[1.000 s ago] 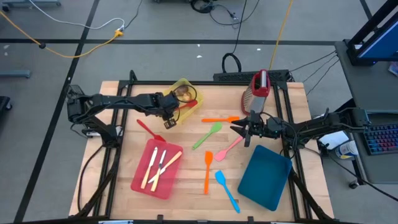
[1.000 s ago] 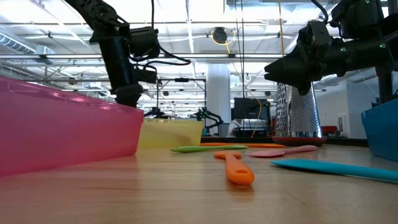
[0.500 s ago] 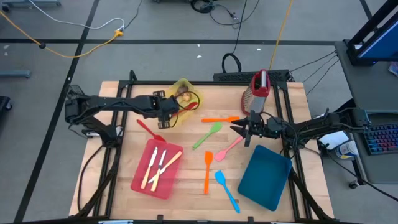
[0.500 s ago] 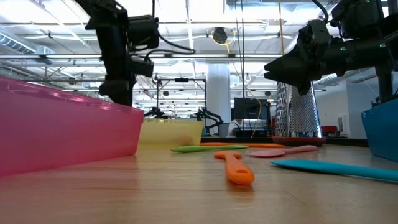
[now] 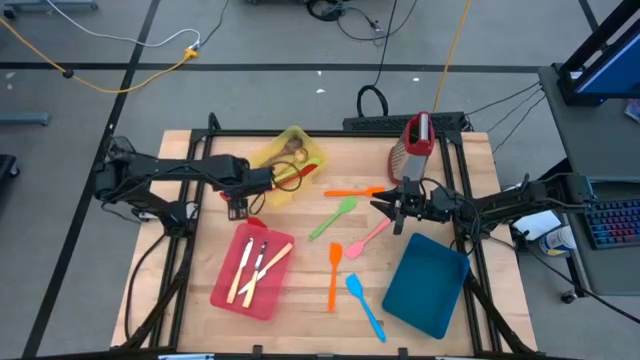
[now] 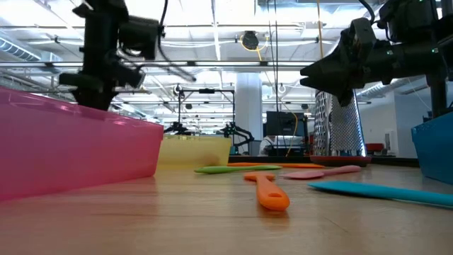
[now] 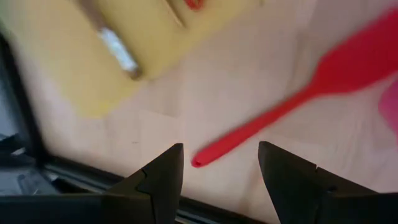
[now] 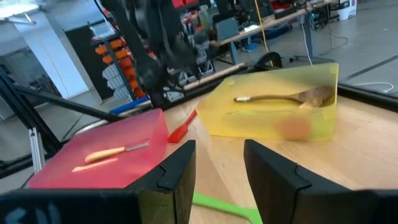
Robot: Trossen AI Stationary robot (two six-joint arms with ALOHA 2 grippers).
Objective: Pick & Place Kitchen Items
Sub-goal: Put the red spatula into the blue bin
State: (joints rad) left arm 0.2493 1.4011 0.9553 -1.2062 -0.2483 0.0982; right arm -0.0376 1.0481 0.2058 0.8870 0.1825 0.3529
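Landmark: we place everything by the yellow tray (image 5: 290, 152) at the back of the wooden surface (image 5: 205, 240).
Left hand (image 5: 238, 203): it hangs just in front of the yellow tray with its fingers about half open. It holds nothing.
Red spatula (image 5: 240, 211): it lies flat on the surface, just in front of the yellow tray, with its blade at the pink tray (image 5: 252, 270). In the left wrist view its thin handle tip sits right between the open fingers.
How it will handle: we think it is light. The handle looks stiff and smooth, so it could slip. The blade may bend.
Where to hold: we would pinch the thin handle near the middle, not the flat blade.
Right hand (image 5: 392, 210): it waits well to the right of the yellow tray, above the pink spatula (image 5: 370, 238). Its fingers are partly open and hold nothing.
Other items: a wooden spoon (image 8: 286, 97) already lies inside the yellow tray. Green, orange and blue utensils lie farther right of it.
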